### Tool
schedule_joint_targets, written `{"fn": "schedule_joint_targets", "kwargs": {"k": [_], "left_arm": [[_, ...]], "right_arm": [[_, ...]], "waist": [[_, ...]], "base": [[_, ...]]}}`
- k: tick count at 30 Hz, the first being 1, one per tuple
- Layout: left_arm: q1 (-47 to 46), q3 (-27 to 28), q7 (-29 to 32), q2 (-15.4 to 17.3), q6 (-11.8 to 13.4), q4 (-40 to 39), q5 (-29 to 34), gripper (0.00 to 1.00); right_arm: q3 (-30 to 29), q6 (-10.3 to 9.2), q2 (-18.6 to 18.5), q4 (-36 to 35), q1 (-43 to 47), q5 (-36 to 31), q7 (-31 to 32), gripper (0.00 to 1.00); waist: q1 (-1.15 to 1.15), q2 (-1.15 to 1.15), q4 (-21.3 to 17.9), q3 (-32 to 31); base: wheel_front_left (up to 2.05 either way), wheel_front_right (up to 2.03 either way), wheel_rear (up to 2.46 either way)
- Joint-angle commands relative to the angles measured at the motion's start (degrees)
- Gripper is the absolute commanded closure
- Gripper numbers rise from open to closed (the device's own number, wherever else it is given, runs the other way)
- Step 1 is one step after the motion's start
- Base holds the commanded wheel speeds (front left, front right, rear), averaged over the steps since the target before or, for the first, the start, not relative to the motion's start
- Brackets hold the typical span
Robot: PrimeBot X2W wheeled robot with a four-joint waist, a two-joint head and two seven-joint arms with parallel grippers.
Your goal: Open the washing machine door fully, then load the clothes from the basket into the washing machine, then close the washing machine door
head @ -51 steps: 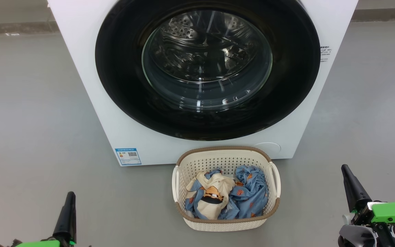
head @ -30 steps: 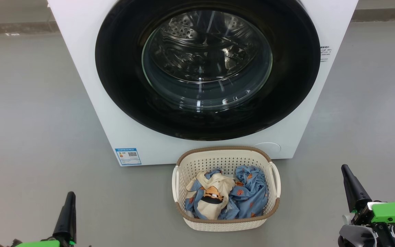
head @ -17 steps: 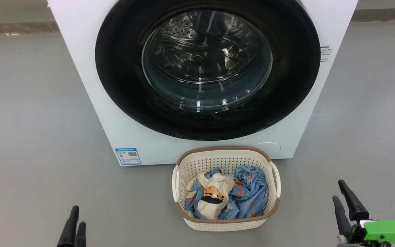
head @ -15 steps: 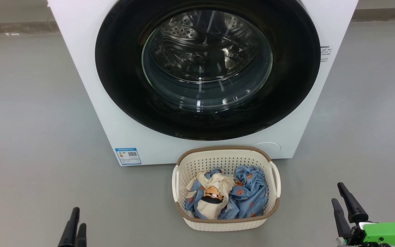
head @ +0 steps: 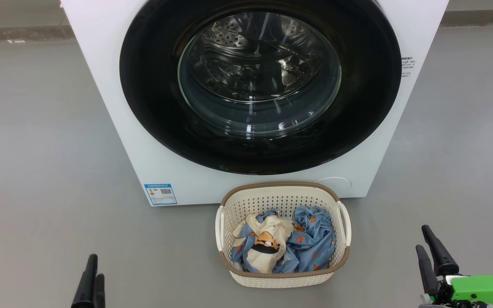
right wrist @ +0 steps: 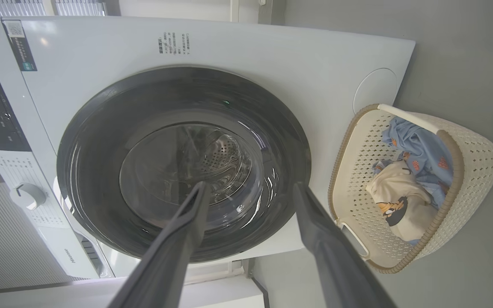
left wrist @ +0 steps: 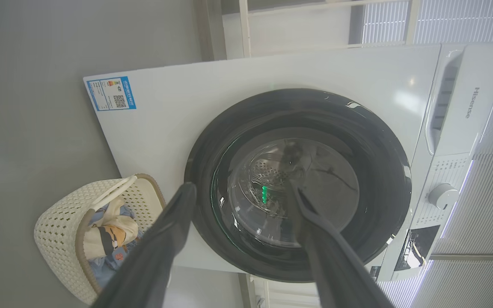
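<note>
Just behind the basket (head: 280, 187), the door (head: 259, 72) sits shut on the machine (head: 101, 64), and the clothes (head: 310, 244) lie in the basket. Left claw (head: 96, 267) and right claw (head: 422, 237) flank the basket, both wide open and empty, fingers pointing at the door. Its handle side isn't clear, so the better-placed arm is uncertain.

A smooth grey floor (head: 37, 149) spreads wide in the head view, meeting a darker, scuffed skirting strip (head: 15, 33) along its far edge. The left wrist view catches white ribbed panelling (left wrist: 443, 21) and a pale narrow bar (left wrist: 243, 25) beside it.
</note>
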Motion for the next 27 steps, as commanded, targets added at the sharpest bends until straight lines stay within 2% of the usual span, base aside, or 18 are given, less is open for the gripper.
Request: {"fn": "schedule_joint_targets", "kwargs": {"k": [1, 13, 27], "left_arm": [[-1.5, 0.3, -0.5, 1.0, 0.0, -2.2, 1.4, 0.00], [-1.6, 0.4, -2.3, 1.1, 0.0, -3.7, 9.4, 0.00], [-1.6, -0.5, -4.6, 2.1, 0.0, -4.1, 23.2, 0.00]], "right_arm": [[0.4, 0.15, -1.0, -1.7, -2.2, -1.9, -0.5, 0.00], [1.6, 0.18, -1.9, -2.6, -2.7, -8.7, -2.4, 0.00], [4.7, 0.22, -3.5, -3.0, -3.2, -19.6, -4.8, 0.00]], "waist": [[-0.01, 0.00, 0.0, 0.0], [-0.01, 0.00, 0.2, 0.0], [-0.01, 0.00, 0.3, -0.1]], "base": [[0.00, 0.00, 0.00], [0.00, 0.00, 0.00], [0.00, 0.00, 0.00]]}}
